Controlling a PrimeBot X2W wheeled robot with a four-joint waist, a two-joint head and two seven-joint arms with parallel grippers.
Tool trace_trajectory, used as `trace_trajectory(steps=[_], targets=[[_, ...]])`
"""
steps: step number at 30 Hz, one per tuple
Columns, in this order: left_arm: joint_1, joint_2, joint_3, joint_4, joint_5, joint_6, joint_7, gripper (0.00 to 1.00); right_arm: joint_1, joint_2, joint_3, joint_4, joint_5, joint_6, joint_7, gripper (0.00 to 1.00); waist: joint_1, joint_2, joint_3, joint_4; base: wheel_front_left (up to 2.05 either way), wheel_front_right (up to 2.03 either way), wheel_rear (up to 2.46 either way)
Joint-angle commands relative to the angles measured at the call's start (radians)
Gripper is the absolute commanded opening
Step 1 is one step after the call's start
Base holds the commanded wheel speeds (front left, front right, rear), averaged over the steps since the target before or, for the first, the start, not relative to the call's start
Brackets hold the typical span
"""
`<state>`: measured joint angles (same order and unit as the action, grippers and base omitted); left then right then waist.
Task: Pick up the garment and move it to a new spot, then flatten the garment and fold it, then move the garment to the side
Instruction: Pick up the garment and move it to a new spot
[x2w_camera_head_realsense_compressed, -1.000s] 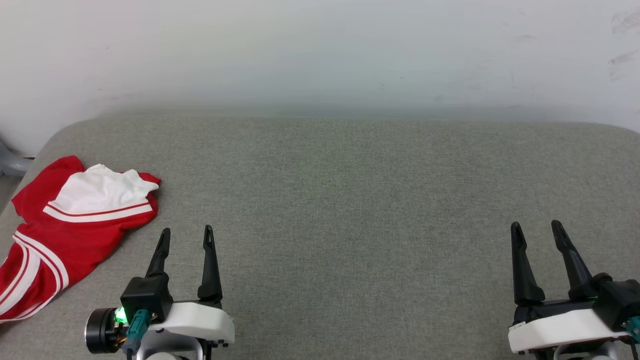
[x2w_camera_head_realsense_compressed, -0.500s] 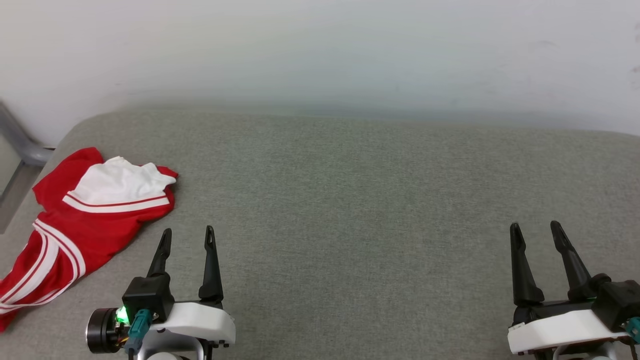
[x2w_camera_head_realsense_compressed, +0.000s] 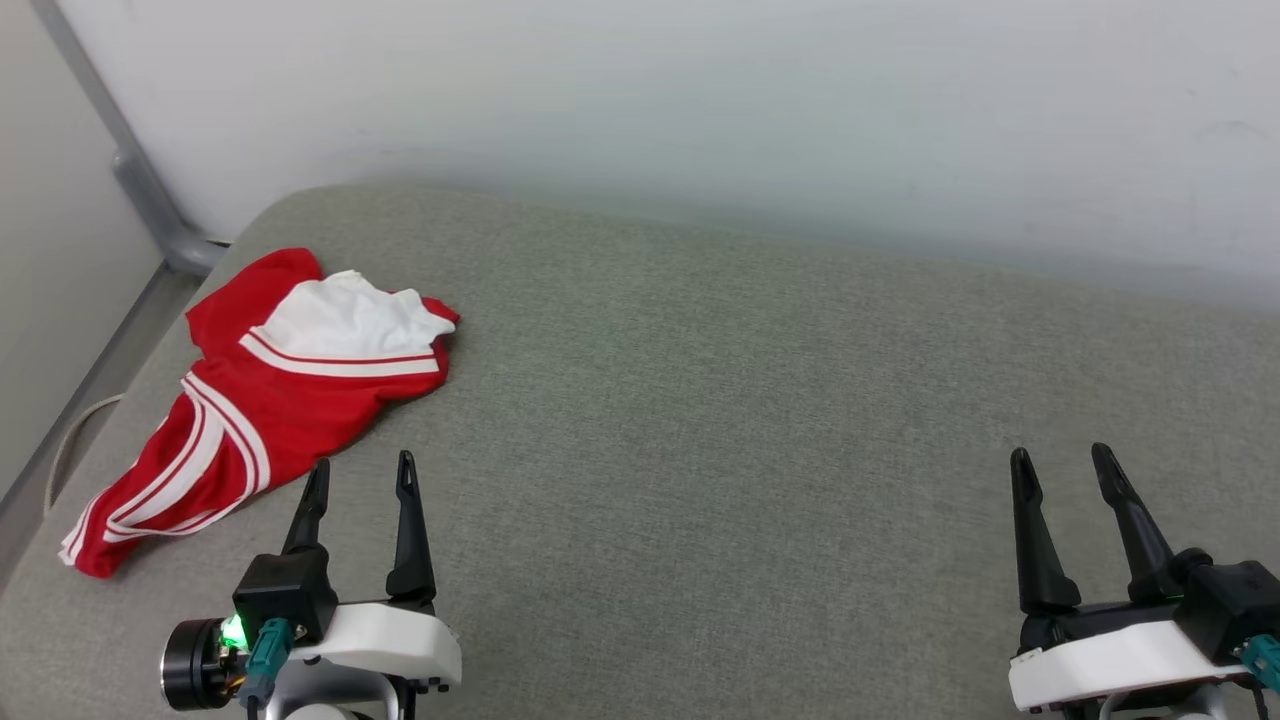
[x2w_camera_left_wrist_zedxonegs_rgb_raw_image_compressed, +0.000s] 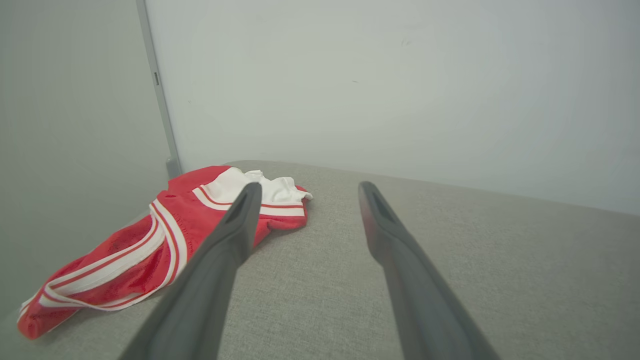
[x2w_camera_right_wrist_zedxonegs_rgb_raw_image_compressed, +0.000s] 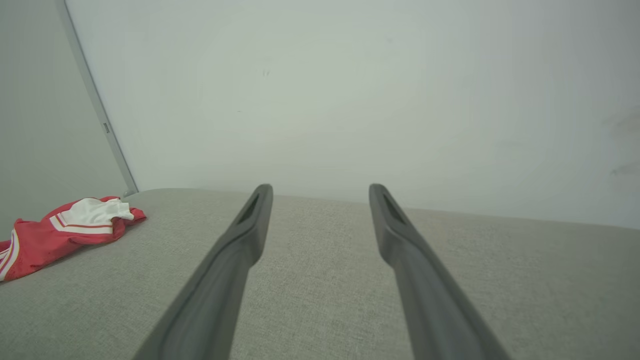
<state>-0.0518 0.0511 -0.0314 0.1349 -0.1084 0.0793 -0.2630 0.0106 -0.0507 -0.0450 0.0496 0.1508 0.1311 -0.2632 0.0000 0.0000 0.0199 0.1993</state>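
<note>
garment (x2w_camera_head_realsense_compressed: 262, 420) lies bunched at the cushion's (x2w_camera_head_realsense_compressed: 700, 400) far left corner, by the edge. left end effector (x2w_camera_head_realsense_compressed: 362, 462) and right end effector (x2w_camera_head_realsense_compressed: 1059, 453) gape wide, empty. a one-layer pinch could drag it off that edge.

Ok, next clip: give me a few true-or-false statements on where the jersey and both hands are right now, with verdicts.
1. The garment lies on the grey cushion, toward its far-left corner. True.
2. The left hand is shut on the garment. False: its fingers stand apart and hold nothing; the garment lies ahead and to its left.
3. The right hand is open, with bare cushion ahead of it. True.
4. The garment is spread flat and neatly folded. False: it is bunched, with a white sleeve lying over the red cloth.
5. The garment lies nearer the right hand than the left. False: it is beside the left hand, far from the right.
</note>
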Motion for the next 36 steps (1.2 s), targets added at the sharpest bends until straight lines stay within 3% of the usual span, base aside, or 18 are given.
trace_trajectory(steps=[1,23,36], targets=[[-0.006,-0.001,0.001,0.0,0.004,0.002,-0.003,1.0,0.003,0.001,0.0,-0.002,0.001,-0.001,-0.002,1.0,0.0,0.0,0.001,0.025,0.0,0.0,0.0],[-0.006,-0.001,0.018,0.005,-0.011,0.009,-0.003,1.0,0.002,0.001,0.015,-0.008,-0.023,-0.001,-0.002,1.0,0.0,0.0,0.016,0.27,0.0,0.0,0.0],[0.009,-0.001,0.027,-0.004,-0.03,0.018,-0.003,1.0,-0.013,0.001,0.035,-0.001,-0.033,-0.001,-0.002,1.0,0.0,0.0,0.027,0.329,0.0,0.0,0.0]])
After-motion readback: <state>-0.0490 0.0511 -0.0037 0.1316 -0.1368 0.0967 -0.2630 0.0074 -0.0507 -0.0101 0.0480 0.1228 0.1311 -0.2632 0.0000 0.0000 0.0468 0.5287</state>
